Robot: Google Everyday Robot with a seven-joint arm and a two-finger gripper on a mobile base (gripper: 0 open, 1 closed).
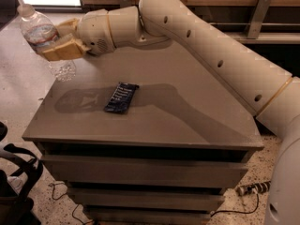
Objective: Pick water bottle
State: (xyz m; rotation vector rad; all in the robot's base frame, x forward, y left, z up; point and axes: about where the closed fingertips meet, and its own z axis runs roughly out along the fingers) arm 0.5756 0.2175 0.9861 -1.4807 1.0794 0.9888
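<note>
The hand point(55, 40) sits at the upper left of the camera view, above the far left corner of the desk point(187, 116). Its two tan fingers point(63, 49) are closed on the middle of the water bottle point(39, 32), one on each side. The bottle is tilted (white cap up and to the left, clear ribbed base down and to the right), and the base appears to hang just clear of the desk's corner. A dark blue snack packet point(121, 97) lies flat on the desk, well apart from the hand.
</note>
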